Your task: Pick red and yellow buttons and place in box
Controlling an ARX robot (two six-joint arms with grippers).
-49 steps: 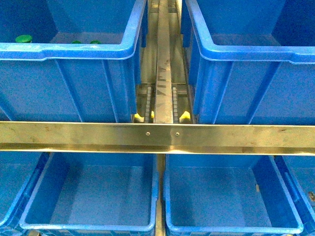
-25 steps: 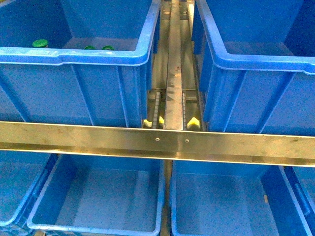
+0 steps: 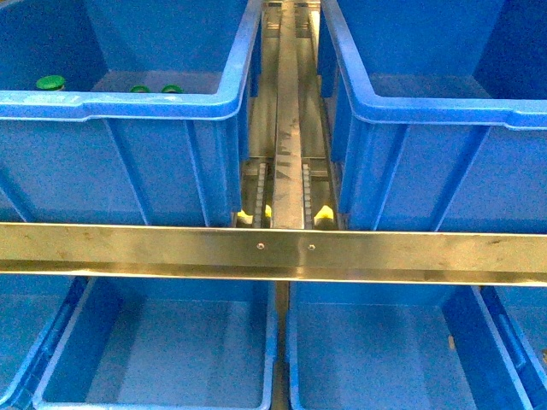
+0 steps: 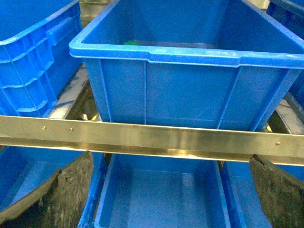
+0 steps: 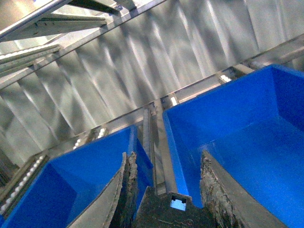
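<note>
Buttons [image 3: 50,83] with green caps are glimpsed at the upper left of the front view, only their tops clearing the rim of the upper-left box [image 3: 128,102]; one green cap [image 4: 129,43] is barely made out in the left wrist view. At centre, three yellow pieces [image 3: 323,213] are half hidden behind the steel bar [image 3: 273,252]; whether they are buttons cannot be told. The left gripper [image 4: 171,159] is seen spread wide, nothing held, its fingers [image 4: 57,190] cut off by the frame. The right gripper [image 5: 165,159], shown only in its wrist view, holds a dark object with a small light-blue patch.
</note>
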